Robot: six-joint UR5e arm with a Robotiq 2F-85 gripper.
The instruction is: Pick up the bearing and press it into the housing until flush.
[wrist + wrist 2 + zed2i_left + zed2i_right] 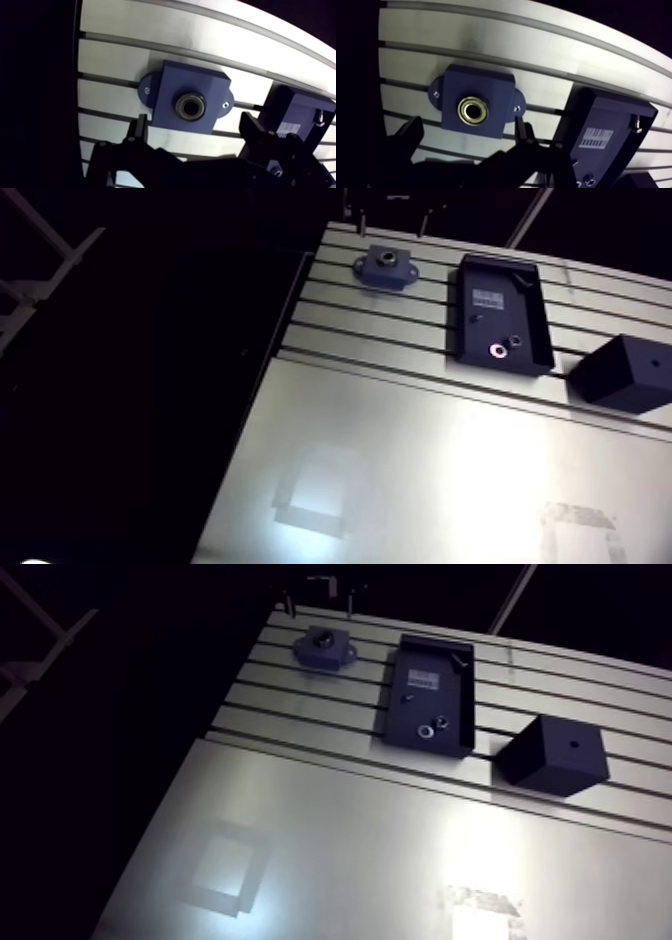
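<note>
A dark blue housing (167, 92) with two screw ears sits on the slotted table (110, 60). A metallic bearing (190, 106) sits in its central bore and stands proud of the face. My gripper (194, 122) hovers above the housing, open, with one finger on each side of the block's near edge and nothing between them. In the arm view the housing (383, 268) lies near the table's far edge, with the bearing a dark spot in its middle.
A black tray (535, 318) lies beside the housing. It holds a label, a shiny ring (497, 351) and a small dark part (515, 341). A black box (625, 373) stands beyond the tray. A smooth metal plate (400, 468) covers the near table.
</note>
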